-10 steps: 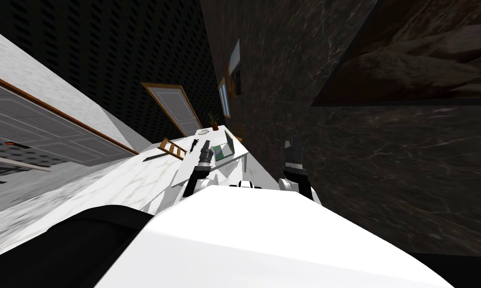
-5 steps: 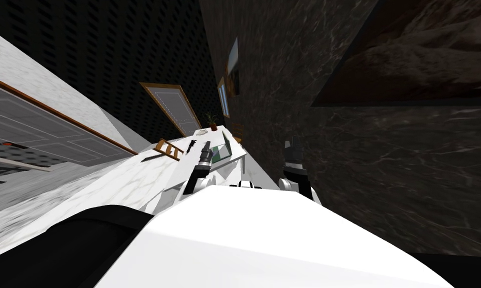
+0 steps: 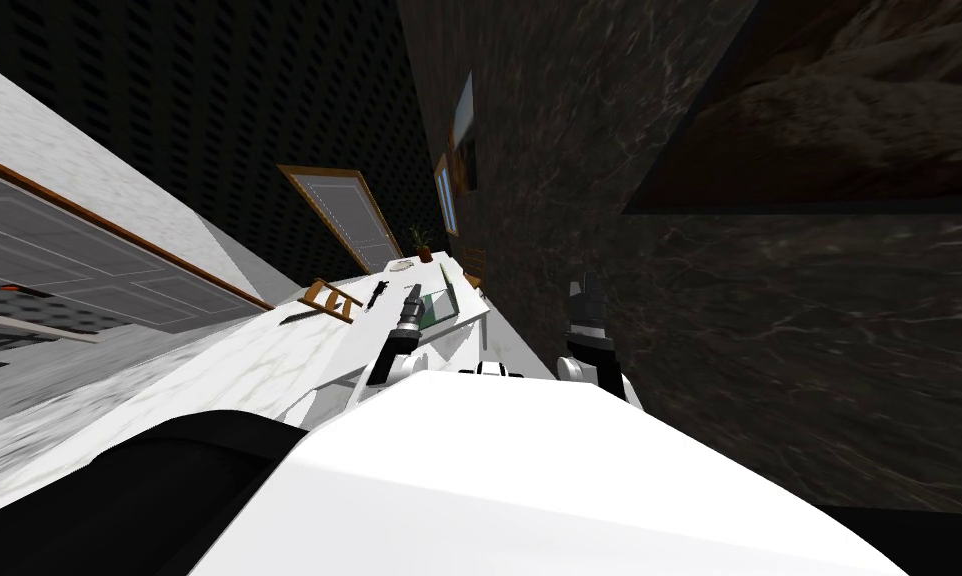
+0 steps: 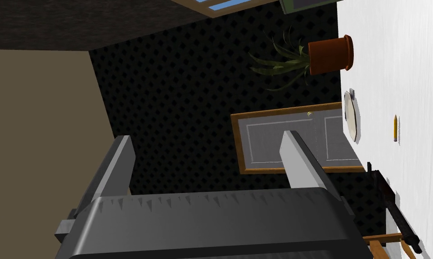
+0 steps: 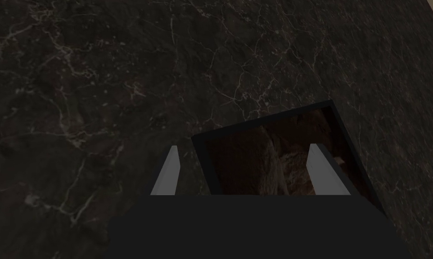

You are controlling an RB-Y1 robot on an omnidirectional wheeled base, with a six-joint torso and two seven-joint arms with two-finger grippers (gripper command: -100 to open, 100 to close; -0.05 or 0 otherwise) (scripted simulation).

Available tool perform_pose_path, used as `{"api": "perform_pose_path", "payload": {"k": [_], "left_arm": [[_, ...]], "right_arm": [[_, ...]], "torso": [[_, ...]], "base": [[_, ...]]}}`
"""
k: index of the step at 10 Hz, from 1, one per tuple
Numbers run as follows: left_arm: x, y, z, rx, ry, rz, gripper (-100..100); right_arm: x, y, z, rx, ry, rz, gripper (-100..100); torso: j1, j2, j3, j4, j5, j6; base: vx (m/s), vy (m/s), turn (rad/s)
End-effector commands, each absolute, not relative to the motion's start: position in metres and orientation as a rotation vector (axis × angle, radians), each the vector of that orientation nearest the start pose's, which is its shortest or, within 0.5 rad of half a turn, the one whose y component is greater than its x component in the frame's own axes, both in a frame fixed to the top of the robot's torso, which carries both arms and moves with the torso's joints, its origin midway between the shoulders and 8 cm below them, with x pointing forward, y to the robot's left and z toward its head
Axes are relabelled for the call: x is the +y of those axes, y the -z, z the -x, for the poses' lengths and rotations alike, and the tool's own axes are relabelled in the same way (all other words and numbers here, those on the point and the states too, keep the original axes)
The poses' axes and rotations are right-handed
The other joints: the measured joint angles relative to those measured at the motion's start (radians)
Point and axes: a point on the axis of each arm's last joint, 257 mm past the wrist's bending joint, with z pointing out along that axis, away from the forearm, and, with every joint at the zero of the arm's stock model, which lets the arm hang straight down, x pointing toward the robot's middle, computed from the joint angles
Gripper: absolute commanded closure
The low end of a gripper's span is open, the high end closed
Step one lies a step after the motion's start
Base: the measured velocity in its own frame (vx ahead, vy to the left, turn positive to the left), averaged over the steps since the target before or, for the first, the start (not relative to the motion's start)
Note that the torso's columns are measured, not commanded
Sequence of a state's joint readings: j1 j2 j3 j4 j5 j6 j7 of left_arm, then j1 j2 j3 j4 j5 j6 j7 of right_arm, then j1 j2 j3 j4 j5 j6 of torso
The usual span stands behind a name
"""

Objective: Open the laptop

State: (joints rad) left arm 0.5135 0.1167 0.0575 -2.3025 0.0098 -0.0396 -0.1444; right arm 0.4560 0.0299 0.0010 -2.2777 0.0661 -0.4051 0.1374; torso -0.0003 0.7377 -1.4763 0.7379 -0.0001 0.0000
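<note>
White desk (image 3: 269,360), laptop (image 3: 439,300), left fingers (image 4: 301,164) apart

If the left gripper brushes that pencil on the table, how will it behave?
Probably rolls: the pencil is slim and lies flat on the smooth white table. Likely very light, so a slight touch should shift it.

In the head view the laptop (image 3: 441,300) is showing very small, and the left gripper (image 3: 413,290) is covering its near corner, so the lid's angle is proving too small to read. In the left wrist view the picture's edge is cutting the laptop down to a thin dark sliver and is cropping the wooden chair (image 4: 384,239). A long black thing (image 4: 393,211) is lying beside it, too unclear to name.
</note>
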Motion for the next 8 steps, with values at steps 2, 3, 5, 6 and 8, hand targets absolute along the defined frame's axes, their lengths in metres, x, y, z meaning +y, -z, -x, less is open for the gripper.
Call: {"api": "perform_pose_path", "payload": {"k": [2, 3, 5, 6, 8], "left_arm": [[0.320, 0.082, -0.396, 1.084, 0.916, 0.886, -100], [0.323, 0.085, -0.397, 1.098, 0.898, 0.893, -100], [0.329, 0.093, -0.398, 1.129, 0.859, 0.907, -100], [0.332, 0.098, -0.399, 1.147, 0.838, 0.913, -100], [0.338, 0.106, -0.400, 1.183, 0.793, 0.925, -100]], "right_arm": [[-0.273, -0.020, -0.364, 0.698, -1.135, -0.631, 0], [-0.273, -0.020, -0.364, 0.698, -1.135, -0.631, 0], [-0.273, -0.020, -0.364, 0.698, -1.135, -0.631, 0], [-0.273, -0.020, -0.364, 0.698, -1.135, -0.631, 0], [-0.273, -0.020, -0.364, 0.698, -1.135, -0.631, 0]], "torso": [[0.000, 0.000, 0.000, 0.000, 0.000, 0.000], [0.001, 0.000, 0.000, 0.000, 0.000, 0.000], [0.000, 0.001, 0.001, 0.000, 0.000, 0.000], [0.000, 0.001, 0.001, 0.000, 0.000, 0.000], [0.000, -0.001, 0.000, 0.000, 0.000, 0.000]], "base": [[0.074, -0.074, 0.010], [0.071, -0.065, 0.011], [0.060, -0.075, 0.011], [0.073, -0.074, 0.011], [0.077, -0.086, 0.013]]}}
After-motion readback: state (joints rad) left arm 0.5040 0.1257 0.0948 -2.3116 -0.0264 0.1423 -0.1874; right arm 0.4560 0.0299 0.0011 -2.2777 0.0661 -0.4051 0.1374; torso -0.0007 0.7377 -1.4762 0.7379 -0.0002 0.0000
